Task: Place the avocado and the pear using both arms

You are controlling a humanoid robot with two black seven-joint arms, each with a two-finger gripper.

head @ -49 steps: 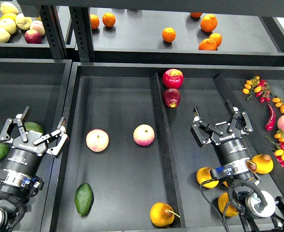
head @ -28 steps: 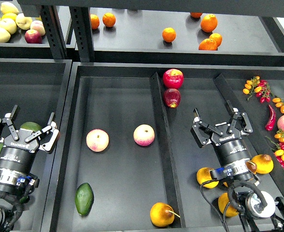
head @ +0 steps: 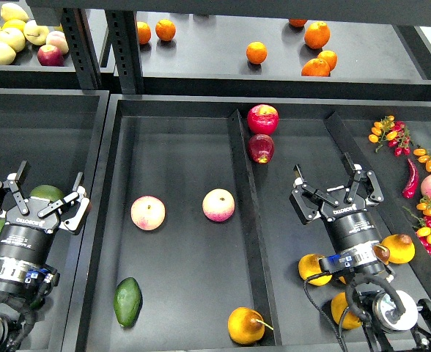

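Observation:
The avocado (head: 127, 301), smooth green and pointed, lies at the front left of the middle tray's left compartment. The pear (head: 245, 325), golden orange with a thin brown stem, lies at the front right of that compartment, against the divider. My left gripper (head: 36, 192) is open and empty over the left tray, above other green avocados (head: 47, 193). My right gripper (head: 337, 185) is open and empty over the right compartment, with several golden pears (head: 399, 248) around its wrist.
Two pink-yellow apples (head: 148, 213) lie mid-compartment. Two red apples (head: 263, 119) sit at the back by the divider (head: 246, 220). Oranges (head: 317, 34) and pale fruits (head: 10, 33) are on the back shelf. Peppers and small tomatoes (head: 413, 172) lie at the right.

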